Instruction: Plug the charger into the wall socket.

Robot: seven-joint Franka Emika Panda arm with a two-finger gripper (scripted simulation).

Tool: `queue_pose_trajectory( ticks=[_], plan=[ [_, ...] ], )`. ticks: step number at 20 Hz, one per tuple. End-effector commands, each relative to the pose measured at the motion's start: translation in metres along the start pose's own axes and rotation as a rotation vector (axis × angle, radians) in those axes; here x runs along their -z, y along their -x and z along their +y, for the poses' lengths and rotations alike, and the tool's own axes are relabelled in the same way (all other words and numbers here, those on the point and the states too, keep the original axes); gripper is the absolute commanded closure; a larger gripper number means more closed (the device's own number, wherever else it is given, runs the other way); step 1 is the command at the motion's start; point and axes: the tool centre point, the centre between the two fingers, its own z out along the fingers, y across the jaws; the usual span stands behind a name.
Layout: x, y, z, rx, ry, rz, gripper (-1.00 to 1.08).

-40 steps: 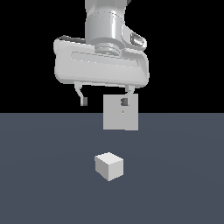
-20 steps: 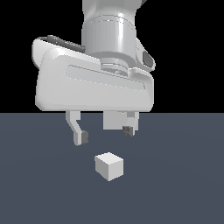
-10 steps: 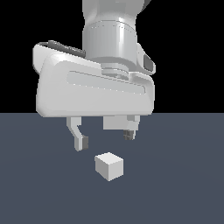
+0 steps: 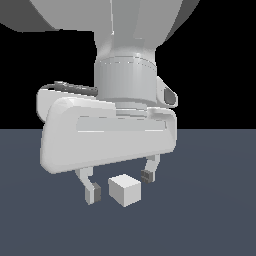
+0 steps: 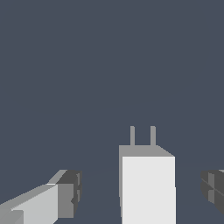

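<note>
The charger (image 4: 124,190) is a small plain white-grey cube on the dark grey floor. In the wrist view the charger (image 5: 148,188) shows two thin prongs on its far face. My gripper (image 4: 119,184) is open and low over the floor, with one finger on each side of the cube and gaps on both sides. One fingertip (image 4: 92,192) is at the exterior view's left, the other (image 4: 147,175) at its right and further back. In the wrist view the gripper (image 5: 142,192) straddles the cube. The wall socket is hidden behind my hand.
The white hand body (image 4: 107,135) fills the middle of the exterior view and blocks what stands behind it. The dark grey floor (image 4: 210,210) spreads all around the cube.
My hand has come down and towards the camera. The open fingers, which were above and behind the cube, now stand on either side of it. The cube has not moved.
</note>
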Motion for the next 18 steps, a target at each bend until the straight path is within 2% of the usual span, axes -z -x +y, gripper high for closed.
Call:
queue_pose_trajectory(
  ticks=[1, 4, 5, 18],
  plan=[
    [-0.0058, -0.0002, 0.0004, 0.0, 0.001, 0.001, -0.92],
    [-0.008, -0.0002, 0.0005, 0.0, 0.001, 0.001, -0.92],
    [-0.008, -0.0002, 0.0005, 0.0, 0.001, 0.001, 1.08],
    [-0.0069, -0.0007, 0.0007, -0.008, 0.001, 0.001, 1.08]
  ],
)
